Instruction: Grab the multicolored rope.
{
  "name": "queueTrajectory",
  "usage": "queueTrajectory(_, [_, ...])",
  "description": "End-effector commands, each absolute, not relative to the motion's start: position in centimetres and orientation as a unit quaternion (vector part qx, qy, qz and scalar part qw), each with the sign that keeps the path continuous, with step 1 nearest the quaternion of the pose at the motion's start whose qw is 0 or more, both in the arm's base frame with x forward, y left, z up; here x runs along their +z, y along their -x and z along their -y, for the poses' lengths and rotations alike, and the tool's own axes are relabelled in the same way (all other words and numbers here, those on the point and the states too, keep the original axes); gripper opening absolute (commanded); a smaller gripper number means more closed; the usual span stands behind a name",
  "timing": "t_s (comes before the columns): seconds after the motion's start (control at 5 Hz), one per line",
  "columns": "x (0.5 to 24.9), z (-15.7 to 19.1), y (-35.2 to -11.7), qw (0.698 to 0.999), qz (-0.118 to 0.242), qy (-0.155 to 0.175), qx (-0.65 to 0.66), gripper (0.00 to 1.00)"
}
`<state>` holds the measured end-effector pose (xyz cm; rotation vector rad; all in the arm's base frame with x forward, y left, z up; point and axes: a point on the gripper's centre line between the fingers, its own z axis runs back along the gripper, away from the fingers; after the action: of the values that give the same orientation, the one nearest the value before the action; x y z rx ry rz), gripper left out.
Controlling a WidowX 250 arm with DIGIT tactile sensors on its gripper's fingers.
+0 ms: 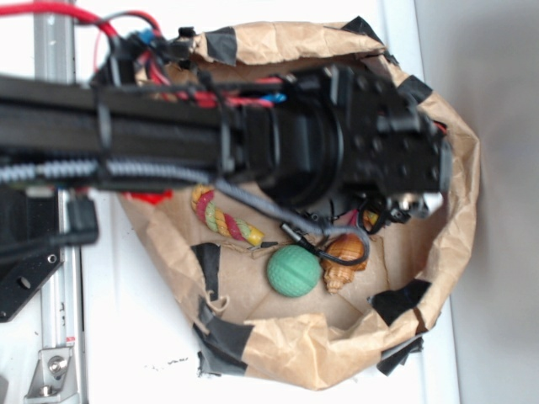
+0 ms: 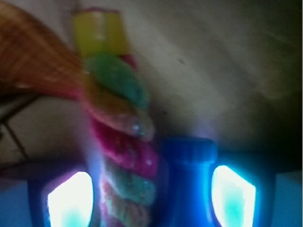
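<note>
Exterior view, left to right. An aluminium rail [image 1: 55, 50] is seen along the left edge of the white counter [image 1: 147, 337]. A black robot arm [image 1: 210, 135] is extended rightward across the frame, with a grey braided cable [image 1: 253, 202] draped under it. A brown paper enclosure [image 1: 286, 349], patched with black tape, is spread on the counter beneath the arm. On its floor, the multicolored rope [image 1: 226, 219] is laid just below the arm, slanting down to the right; pink-red, yellow and pale green strands are visible, and its upper end is hidden by the arm. To its right a green ball [image 1: 294, 270] is placed, and touching that, an orange-brown seashell [image 1: 346, 259]. The end effector [image 1: 404, 202] is partly visible near the enclosure's right wall.

Wrist view, left to right. The seashell's ribbed surface [image 2: 33, 56] fills the upper left corner. The rope [image 2: 120, 137] is shown running down the frame between the two lit fingers [image 2: 71, 201], close to the left one. Just beside it, a blue bottle [image 2: 189, 179] also stands between the fingers. The fingers are spread apart; whether either is touching the rope cannot be judged, the view being blurred.
</note>
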<state>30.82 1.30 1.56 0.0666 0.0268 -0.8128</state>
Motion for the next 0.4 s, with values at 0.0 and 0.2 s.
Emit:
queueTrajectory(0.0, [2.45, 2.45, -27.64, 0.899, 0.018, -0.002, -0.437, 0.0])
queueTrajectory(0.2, [1.62, 3.09, -27.52, 0.893, 0.009, -0.011, -0.449, 0.0])
